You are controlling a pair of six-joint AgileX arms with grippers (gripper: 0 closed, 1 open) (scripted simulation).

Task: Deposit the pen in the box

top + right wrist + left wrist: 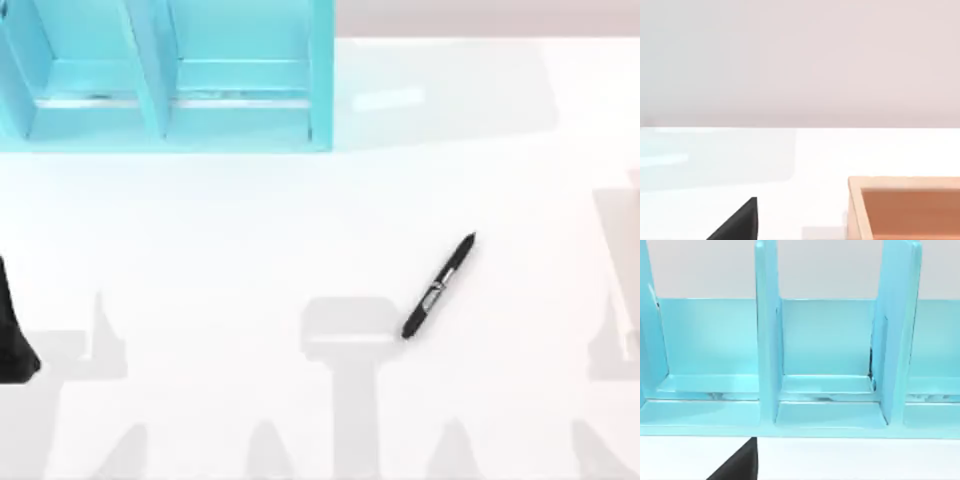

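Observation:
The pen (440,287) is slim and black with a silvery-grey band at its middle. It lies slanted on the white table, right of centre in the top view, and nothing touches it. The box (905,207) is an open tan wooden box with an orange-brown inside; its near corner is seen in the right wrist view. A black part of my right gripper (737,224) sits low in that view, short of the box. My left arm (15,330) is parked at the table's left edge, and its gripper (737,464) faces the blue shelf.
A light-blue shelf unit (165,75) with upright dividers (767,340) stands at the back left of the table. White table surface (250,230) stretches between the shelf and the pen.

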